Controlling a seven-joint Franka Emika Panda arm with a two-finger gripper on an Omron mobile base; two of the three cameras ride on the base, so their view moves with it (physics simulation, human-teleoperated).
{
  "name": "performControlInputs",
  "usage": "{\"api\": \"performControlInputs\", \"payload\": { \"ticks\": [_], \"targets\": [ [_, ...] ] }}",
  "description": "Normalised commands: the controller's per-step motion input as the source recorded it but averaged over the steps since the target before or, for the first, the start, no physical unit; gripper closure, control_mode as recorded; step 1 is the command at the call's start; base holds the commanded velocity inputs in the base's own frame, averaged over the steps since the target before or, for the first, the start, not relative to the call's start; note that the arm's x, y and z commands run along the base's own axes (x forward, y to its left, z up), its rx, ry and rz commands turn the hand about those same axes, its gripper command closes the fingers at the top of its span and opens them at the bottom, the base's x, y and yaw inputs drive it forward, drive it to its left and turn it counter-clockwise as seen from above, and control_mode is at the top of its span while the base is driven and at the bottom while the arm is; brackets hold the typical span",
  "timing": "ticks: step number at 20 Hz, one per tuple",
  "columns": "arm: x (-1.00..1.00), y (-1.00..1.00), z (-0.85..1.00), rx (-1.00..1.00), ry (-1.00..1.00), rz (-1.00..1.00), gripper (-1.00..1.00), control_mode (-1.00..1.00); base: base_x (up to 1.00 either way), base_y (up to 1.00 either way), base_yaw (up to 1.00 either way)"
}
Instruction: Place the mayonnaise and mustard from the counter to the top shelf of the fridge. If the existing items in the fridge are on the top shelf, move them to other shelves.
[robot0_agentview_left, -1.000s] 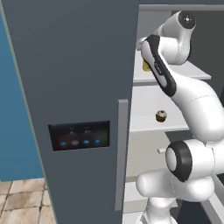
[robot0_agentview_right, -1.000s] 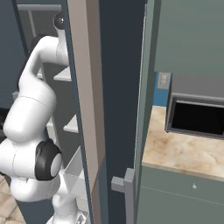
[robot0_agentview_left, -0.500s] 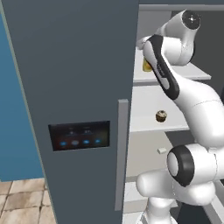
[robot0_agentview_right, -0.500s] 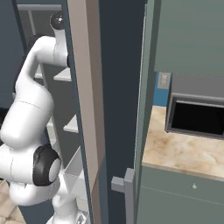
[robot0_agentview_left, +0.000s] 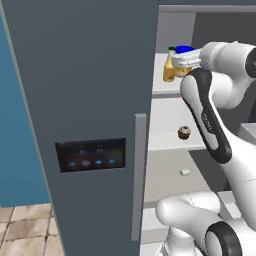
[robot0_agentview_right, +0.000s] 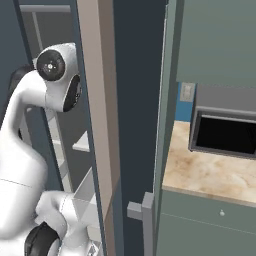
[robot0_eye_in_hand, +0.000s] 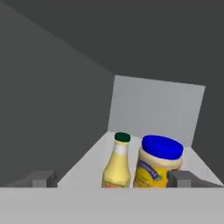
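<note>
Mustard bottle (robot0_eye_in_hand: 117, 162) and mayonnaise jar (robot0_eye_in_hand: 159, 161) standing side by side on the top shelf (robot0_agentview_left: 162, 86) of the fridge (robot0_agentview_left: 85, 100). Cupcake (robot0_agentview_left: 184, 133) and small white block (robot0_agentview_left: 184, 172) on lower shelves. Gripper (robot0_eye_in_hand: 113, 178) spread wide, empty, near both. Task apparently complete.

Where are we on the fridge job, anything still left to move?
Both look placed: the mustard and mayonnaise stand upright side by side on the top shelf. The cupcake sits on the shelf below, the small white block lower still. The gripper is open and holds nothing. Nothing appears left but pulling the arm out.
</note>
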Motion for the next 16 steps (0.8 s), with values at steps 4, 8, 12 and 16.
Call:
{"api": "performControlInputs", "payload": {
  "ticks": [4,8,12,16],
  "targets": [
    [-1.0,0.0,0.11,0.0,-0.4,0.12,-1.0,-1.0,0.0,0.0,0.0],
    [-1.0,0.0,0.14,-0.01,-0.28,0.12,-1.0,-1.0,0.0,0.0,0.0],
    [-1.0,0.0,0.06,-0.03,-0.22,0.07,-1.0,-1.0,0.0,0.0,0.0],
    [-1.0,0.09,0.19,-0.11,-0.15,0.05,-1.0,-1.0,0.0,0.0,0.0]
  ]
}}
